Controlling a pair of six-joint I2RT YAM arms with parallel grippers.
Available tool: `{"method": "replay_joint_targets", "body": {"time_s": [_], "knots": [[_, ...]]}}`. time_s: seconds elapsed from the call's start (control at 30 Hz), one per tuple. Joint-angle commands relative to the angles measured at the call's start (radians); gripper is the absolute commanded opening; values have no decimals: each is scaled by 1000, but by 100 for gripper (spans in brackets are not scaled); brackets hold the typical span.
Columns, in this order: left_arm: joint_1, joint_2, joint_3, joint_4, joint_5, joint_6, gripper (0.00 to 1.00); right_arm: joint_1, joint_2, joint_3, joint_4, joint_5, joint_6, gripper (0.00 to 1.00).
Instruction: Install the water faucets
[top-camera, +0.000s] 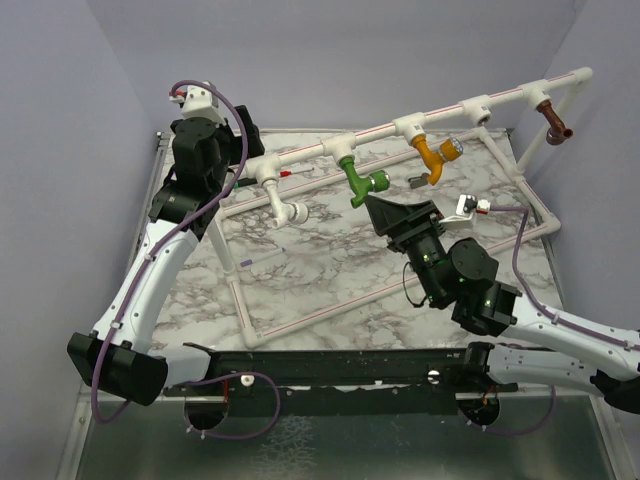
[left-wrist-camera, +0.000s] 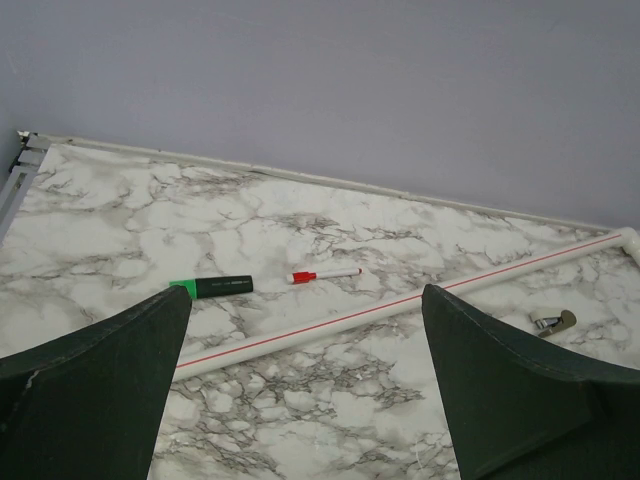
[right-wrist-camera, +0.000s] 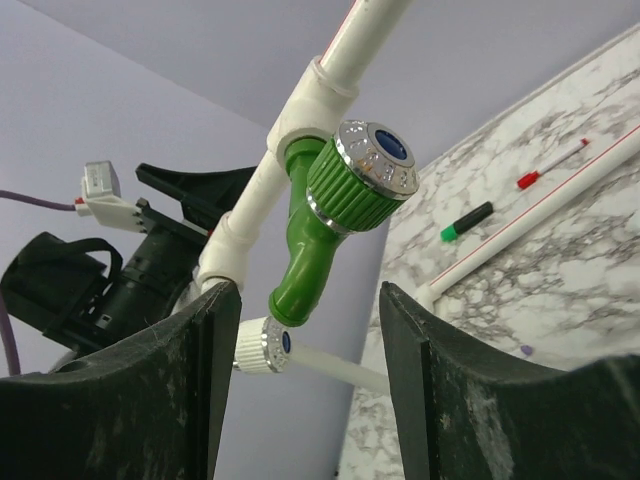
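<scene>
Four water faucets hang from tees along the raised white pipe at the back of the frame: a white faucet, a green faucet, an orange-yellow faucet and a brown faucet at the far right end. The green one is screwed into its tee with the spout pointing down and its silver-rimmed knob facing the right wrist camera. The right gripper sits just under it with its jaws apart. The spout tip stands in the gap, with clear space on both sides, so nothing is clamped. The left gripper is spread wide and empty above the marble table, where a green marker and a red-capped pen lie beside a lower pipe. With every tee but one filled, this looks like the final tightening of the green faucet. The next move is probably to close on the spout again for another turn, or to back straight off without knocking it.
</scene>
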Motion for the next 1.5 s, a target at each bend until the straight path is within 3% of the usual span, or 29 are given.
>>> {"method": "replay_joint_targets", "body": {"time_s": [0.0,0.27,0.53,0.87,0.97,1.3,1.47], "knots": [[-23,59,-64,-200,74,8,99,4,-57,-9,-83,-3,-177,62],[-23,60,-64,-200,74,10,99,4,-118,-1,-3,-156,-677,62],[-23,64,-66,-200,74,10,99,4,-150,31,-29,-335,-1161,62],[-23,59,-64,-200,77,10,99,4,-127,103,-231,-531,-1774,67],[-23,60,-64,-200,77,11,99,4,-100,127,-297,-541,-1941,68],[-23,61,-64,-200,79,11,99,4,0,166,-347,-493,-2263,73],[-23,64,-64,-200,81,11,99,4,76,132,-210,-369,-2414,73]]}}
